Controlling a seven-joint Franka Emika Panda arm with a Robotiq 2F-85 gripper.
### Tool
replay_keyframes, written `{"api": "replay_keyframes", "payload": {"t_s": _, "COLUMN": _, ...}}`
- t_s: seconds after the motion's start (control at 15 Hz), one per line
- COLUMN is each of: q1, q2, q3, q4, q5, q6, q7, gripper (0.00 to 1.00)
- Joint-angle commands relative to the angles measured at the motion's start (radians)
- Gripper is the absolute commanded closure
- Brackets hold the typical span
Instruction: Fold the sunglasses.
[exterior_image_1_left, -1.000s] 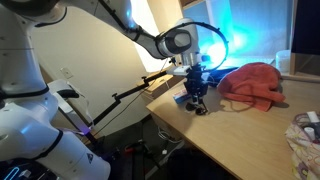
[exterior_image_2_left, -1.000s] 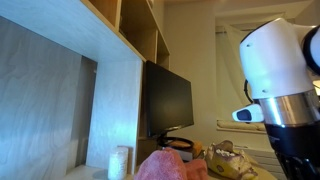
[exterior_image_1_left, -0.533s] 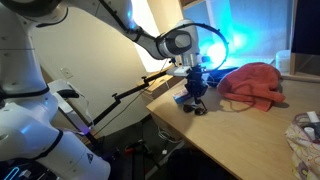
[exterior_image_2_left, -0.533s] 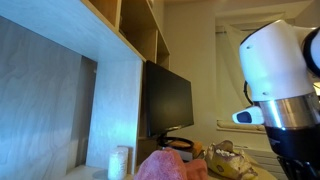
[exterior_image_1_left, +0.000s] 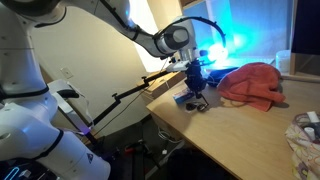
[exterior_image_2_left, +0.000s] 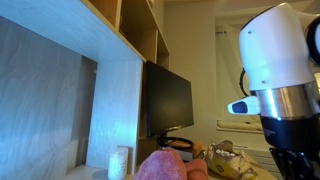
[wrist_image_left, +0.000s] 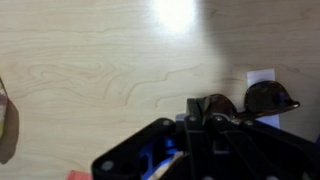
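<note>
The sunglasses (wrist_image_left: 243, 102) lie on the wooden table (wrist_image_left: 90, 60), with two dark lenses showing just beyond my fingers in the wrist view. In an exterior view they are a small dark shape (exterior_image_1_left: 198, 103) near the table's front edge. My gripper (wrist_image_left: 202, 116) hangs just above them with its fingers closed, most likely on one of their thin arms; it also shows in an exterior view (exterior_image_1_left: 195, 82). Whether the thin arms are folded cannot be seen.
A red cloth (exterior_image_1_left: 250, 84) lies on the table beside the sunglasses and shows low in an exterior view (exterior_image_2_left: 165, 168). A small white packet (wrist_image_left: 262, 77) lies by the lenses. A dark monitor (exterior_image_2_left: 166, 100) stands behind. A patterned cloth (exterior_image_1_left: 305, 140) is at the table's end.
My gripper has risen a little off the table. The sunglasses move with it.
</note>
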Motion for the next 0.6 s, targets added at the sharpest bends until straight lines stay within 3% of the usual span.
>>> {"api": "replay_keyframes", "payload": {"t_s": 0.0, "q1": 0.002, "q2": -0.044, "q3": 0.003, "q4": 0.004, "q5": 0.002, "q6": 0.003, "q7": 0.01, "gripper": 0.99}}
{"api": "replay_keyframes", "payload": {"t_s": 0.27, "q1": -0.008, "q2": -0.037, "q3": 0.009, "q4": 0.028, "q5": 0.023, "q6": 0.022, "q7": 0.003, "gripper": 0.99}}
{"api": "replay_keyframes", "payload": {"t_s": 0.53, "q1": -0.026, "q2": 0.001, "q3": 0.024, "q4": 0.037, "q5": 0.089, "q6": 0.159, "q7": -0.018, "gripper": 0.99}}
